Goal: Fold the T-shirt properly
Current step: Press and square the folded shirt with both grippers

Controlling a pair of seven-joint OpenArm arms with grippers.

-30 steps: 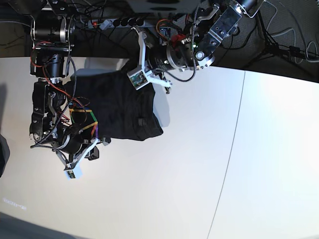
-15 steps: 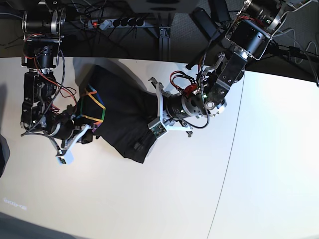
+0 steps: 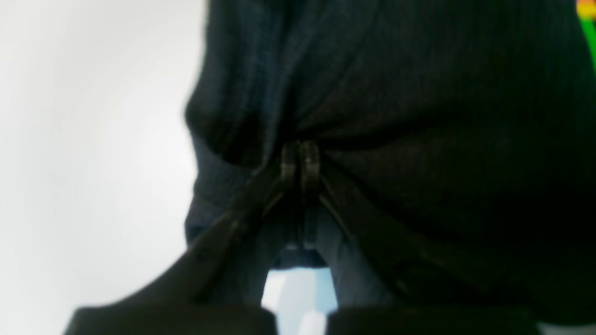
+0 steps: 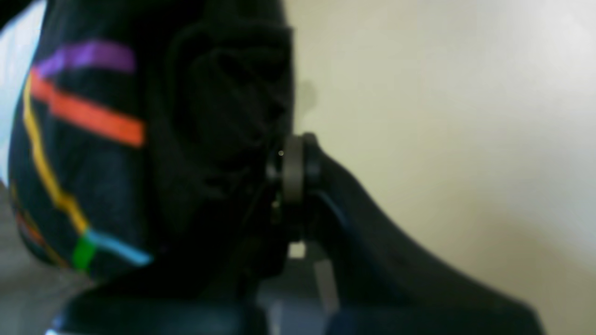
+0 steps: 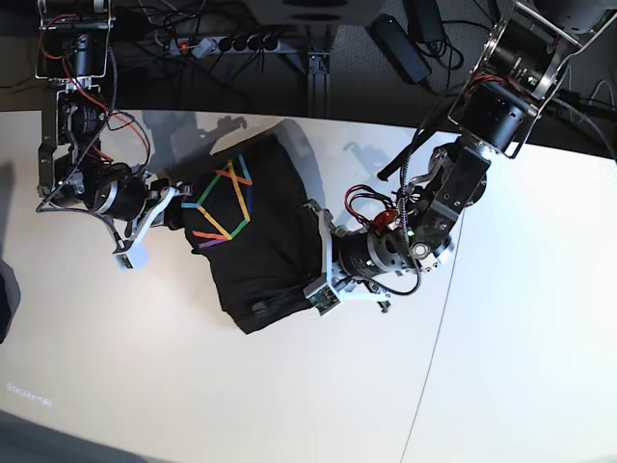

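Note:
The black T-shirt [image 5: 265, 246] hangs stretched between both grippers over the white table [image 5: 289, 395], its rainbow line print [image 5: 222, 204] facing up near the left end. My left gripper [image 5: 308, 256] is shut on the shirt's right edge. The left wrist view shows its fingertips [image 3: 300, 160] pinched together on a gathered fold of dark knit [image 3: 419, 93]. My right gripper [image 5: 172, 210] is shut on the shirt's left edge beside the print. In the right wrist view its tips [image 4: 288, 167] clamp bunched dark fabric [image 4: 219, 102], with coloured lines [image 4: 88, 116] to the left.
A power strip [image 5: 236, 43] and loose cables lie along the table's back edge. A thin seam [image 5: 443, 289] runs across the tabletop on the right. A dark object [image 5: 5, 299] pokes in at the left edge.
Both arms have swung with the shirt: the left gripper dropped toward the front and right, the right gripper rose toward the back. The shirt turned, and its print now shows more fully.

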